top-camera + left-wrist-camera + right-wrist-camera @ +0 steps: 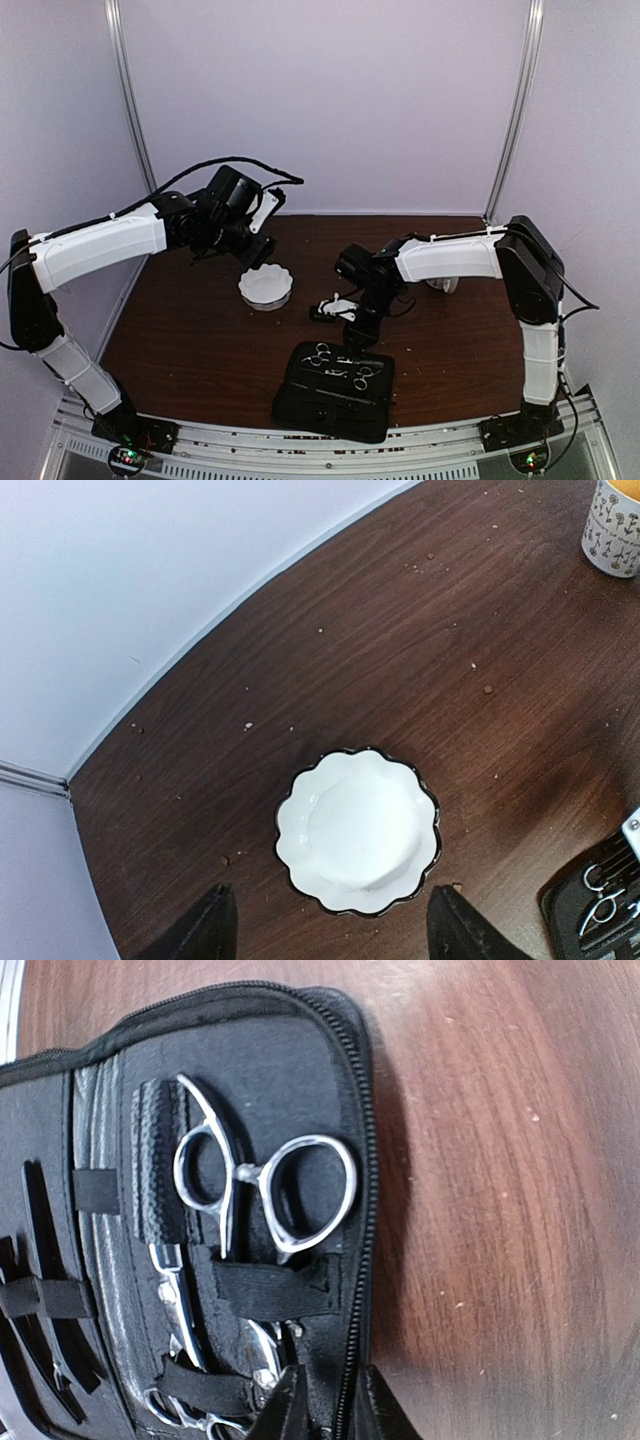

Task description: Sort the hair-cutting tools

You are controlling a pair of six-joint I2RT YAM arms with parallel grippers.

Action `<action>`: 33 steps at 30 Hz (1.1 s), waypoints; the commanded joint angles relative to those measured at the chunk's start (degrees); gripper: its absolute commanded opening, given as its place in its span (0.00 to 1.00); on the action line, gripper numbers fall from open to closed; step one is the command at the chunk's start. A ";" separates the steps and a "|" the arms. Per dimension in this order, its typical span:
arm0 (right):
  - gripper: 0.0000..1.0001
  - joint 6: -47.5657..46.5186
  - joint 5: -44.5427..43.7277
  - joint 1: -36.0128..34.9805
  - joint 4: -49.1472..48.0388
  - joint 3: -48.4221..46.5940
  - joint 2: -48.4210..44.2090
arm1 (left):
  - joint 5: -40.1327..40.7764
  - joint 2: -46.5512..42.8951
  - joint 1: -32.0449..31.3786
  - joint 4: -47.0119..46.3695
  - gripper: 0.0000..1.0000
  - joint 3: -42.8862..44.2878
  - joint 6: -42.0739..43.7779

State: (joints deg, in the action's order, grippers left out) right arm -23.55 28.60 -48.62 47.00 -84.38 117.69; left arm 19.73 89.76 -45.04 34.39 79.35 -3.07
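The left gripper is seen released, its jaws spread wide and hanging above the white scalloped bowl, which holds nothing. Further right, the black fabric case lies open on the wooden table, and the right gripper is found low over its zipped edge. Its jaws are drawn close with the zip line between them, but whether anything is actually pinched cannot be told. One pair of scissors is tucked under an elastic strap, ring handles lying bare and flat. A second pair is strapped in just below. Dark slim shapes under the straps at the case's left side may be the hair clips, but the view is too dim to be sure. The scissors are judged light, stiff and slick. A hold is best taken across a ring handle, and the blades slid out along the strap, not lifted.
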 commanded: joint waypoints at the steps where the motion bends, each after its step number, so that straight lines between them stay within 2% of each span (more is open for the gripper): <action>1: 0.11 0.01 -1.21 -0.25 0.54 -1.52 0.34 | -0.46 -1.15 0.20 -1.26 0.68 1.07 0.40; 6: 0.00 -0.93 -1.47 -0.16 1.55 -2.16 0.00 | -0.58 -0.75 0.21 -1.10 0.68 1.16 0.63; 10: 0.00 -2.21 -1.93 -0.16 2.62 -2.90 -1.24 | -0.82 -0.31 0.21 -0.77 0.68 1.50 0.76; 18: 0.00 -4.59 -10.03 0.65 2.37 -5.77 -8.57 | 1.72 -0.43 0.21 -0.74 0.68 1.26 0.44; 25: 0.00 -5.45 -13.55 0.88 -0.05 -6.54 -12.91 | 4.18 -0.52 0.23 -0.81 0.67 0.98 0.23; 33: 0.00 -4.86 -8.71 -0.36 -1.95 0.72 -16.70 | 4.44 0.16 0.21 -0.84 0.68 0.97 0.64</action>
State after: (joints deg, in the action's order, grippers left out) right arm -28.18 17.58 -48.14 46.52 -87.64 105.03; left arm 23.59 89.78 -45.04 34.57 79.35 -2.92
